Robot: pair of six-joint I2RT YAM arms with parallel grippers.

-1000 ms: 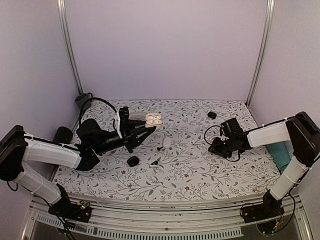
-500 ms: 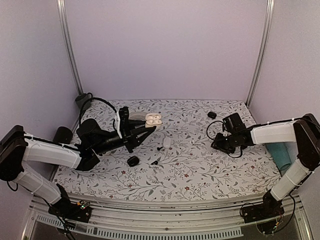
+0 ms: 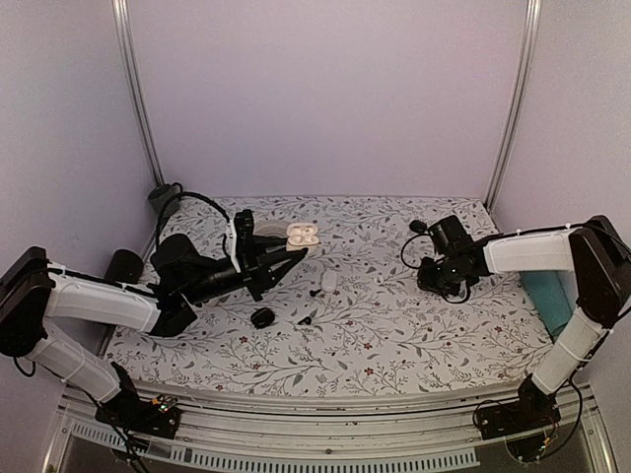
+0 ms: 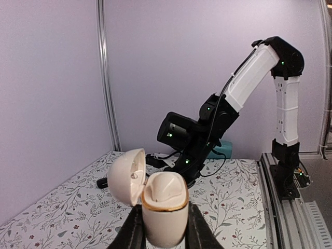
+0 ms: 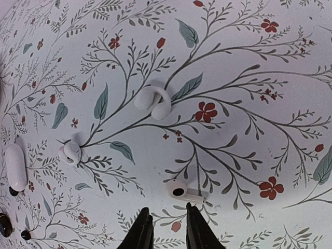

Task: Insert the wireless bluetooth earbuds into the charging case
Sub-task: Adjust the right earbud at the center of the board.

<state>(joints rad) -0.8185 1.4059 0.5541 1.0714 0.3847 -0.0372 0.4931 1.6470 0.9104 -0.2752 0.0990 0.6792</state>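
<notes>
My left gripper [image 4: 165, 234] is shut on the cream charging case [image 4: 165, 207], which it holds upright above the cloth with its lid swung open to the left. In the top view the case [image 3: 303, 235] sits at the back left. One white earbud [image 5: 184, 192] with a dark spot lies on the floral cloth just beyond my right gripper [image 5: 167, 231]. That gripper's jaws stand a little apart with nothing between them. A second glossy white curved piece [image 5: 153, 100] lies farther out. In the top view my right gripper [image 3: 432, 280] points down at the right middle of the table.
A small white bit [image 5: 71, 152] and a white oblong [image 5: 15, 167] lie left of the earbud. Black bits [image 3: 262, 317] [image 3: 304, 320] [image 3: 418, 227] are scattered on the cloth. A teal object [image 3: 552, 301] stands at the right edge, a black cylinder [image 3: 123, 264] at the left.
My right arm has risen a little and edged toward the back of the table, and its jaws have narrowed. The left arm and the case have not moved.
</notes>
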